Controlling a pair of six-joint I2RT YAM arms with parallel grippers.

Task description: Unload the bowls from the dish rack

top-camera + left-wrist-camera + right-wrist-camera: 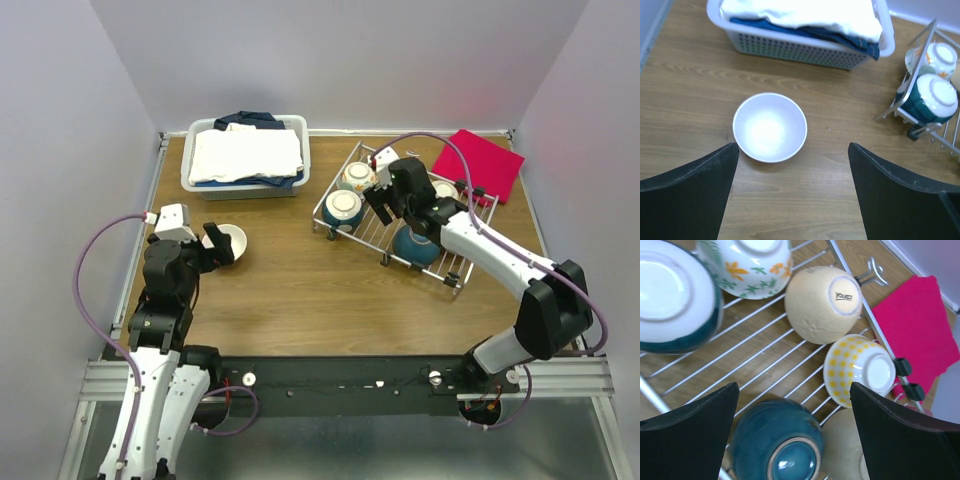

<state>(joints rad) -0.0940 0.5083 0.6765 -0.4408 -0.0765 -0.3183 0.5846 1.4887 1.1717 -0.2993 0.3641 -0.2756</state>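
Note:
The silver wire dish rack (365, 232) sits right of centre and holds several upturned bowls. My right gripper (384, 200) hovers open over them. In the right wrist view, the right gripper (794, 390) is above a teal bowl (775, 440), beside a yellow-dotted bowl (857, 370) and a cream bowl (822, 302). A floral bowl (747, 262) and a teal bowl with a white base (670, 295) lie further off. One white bowl (226, 241) stands upright on the table at the left. My left gripper (793, 150) is open just in front of this white bowl (770, 127), not touching it.
A white plastic bin (245, 180) of folded cloth stands at the back left, close to the rack's corner (912, 85). A red cloth (485, 163) lies flat behind the rack at the right. The right arm crosses over the rack's near side.

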